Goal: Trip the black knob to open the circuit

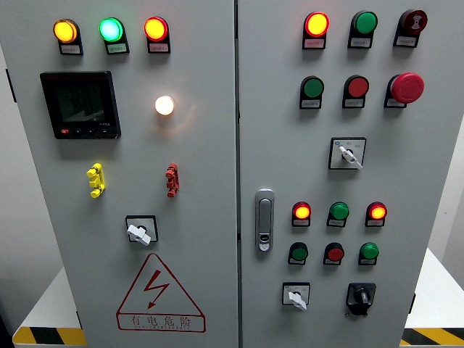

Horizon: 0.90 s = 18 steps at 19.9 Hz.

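Here the black knob sits at the cabinet's lower right, with neither robot hand visible to judge.

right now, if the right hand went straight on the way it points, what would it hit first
Cannot say: neither hand shows in the head view, so there is no pointing direction to follow. The black knob sits untouched at the right door's lower right.

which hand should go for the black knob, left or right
Right, probably. Neither hand is in view, so position decides it: the black knob sits at the lower right of the right-hand door, on the right arm's side. The left would have to reach across the cabinet.
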Each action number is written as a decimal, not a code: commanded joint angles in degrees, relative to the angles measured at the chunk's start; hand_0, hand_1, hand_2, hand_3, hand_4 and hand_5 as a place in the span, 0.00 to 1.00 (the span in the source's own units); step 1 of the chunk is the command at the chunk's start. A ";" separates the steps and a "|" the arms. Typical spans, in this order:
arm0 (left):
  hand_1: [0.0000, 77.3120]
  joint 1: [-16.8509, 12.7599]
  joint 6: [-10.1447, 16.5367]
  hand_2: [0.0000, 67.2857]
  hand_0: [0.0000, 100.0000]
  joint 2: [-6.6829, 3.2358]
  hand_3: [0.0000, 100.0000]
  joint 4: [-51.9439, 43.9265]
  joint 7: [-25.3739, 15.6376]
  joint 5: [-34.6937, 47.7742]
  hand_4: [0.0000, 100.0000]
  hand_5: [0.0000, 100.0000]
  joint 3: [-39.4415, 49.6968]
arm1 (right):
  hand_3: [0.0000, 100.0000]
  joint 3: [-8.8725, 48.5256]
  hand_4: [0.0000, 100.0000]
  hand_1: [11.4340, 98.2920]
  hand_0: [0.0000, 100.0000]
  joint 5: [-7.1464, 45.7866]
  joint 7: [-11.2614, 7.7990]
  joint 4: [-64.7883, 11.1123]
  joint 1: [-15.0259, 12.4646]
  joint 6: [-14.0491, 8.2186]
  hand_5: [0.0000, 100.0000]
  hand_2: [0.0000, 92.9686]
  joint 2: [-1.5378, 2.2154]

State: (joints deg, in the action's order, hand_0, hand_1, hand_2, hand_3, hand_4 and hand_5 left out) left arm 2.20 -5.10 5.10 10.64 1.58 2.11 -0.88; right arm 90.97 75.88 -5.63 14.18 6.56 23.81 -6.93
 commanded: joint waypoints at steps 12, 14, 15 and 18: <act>0.00 0.00 0.00 0.29 0.00 0.00 0.26 0.00 0.01 0.00 0.10 0.09 0.00 | 0.19 12.31 0.11 0.28 0.68 18.43 -6.24 -36.19 -5.93 0.36 0.25 0.00 -0.37; 0.00 0.00 0.00 0.29 0.00 0.00 0.26 0.00 0.01 0.00 0.10 0.09 0.00 | 0.23 10.02 0.16 0.29 0.67 18.25 -6.24 -46.66 -9.45 -0.60 0.30 0.00 -0.19; 0.00 0.00 0.00 0.29 0.00 0.00 0.26 0.00 0.01 0.00 0.10 0.09 0.00 | 0.24 9.40 0.19 0.29 0.67 18.16 -6.24 -51.57 -10.59 -1.48 0.32 0.00 -0.19; 0.00 0.00 0.00 0.29 0.00 0.00 0.26 0.00 0.01 0.00 0.10 0.09 0.00 | 0.31 6.07 0.29 0.33 0.65 15.27 -6.24 -63.80 -13.32 -5.25 0.40 0.00 -0.02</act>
State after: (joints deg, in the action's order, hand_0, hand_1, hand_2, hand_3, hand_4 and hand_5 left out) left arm 2.20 -5.10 5.10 10.64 1.57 2.11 -0.88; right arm 98.83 92.59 -11.88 -42.89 -5.14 20.52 -7.04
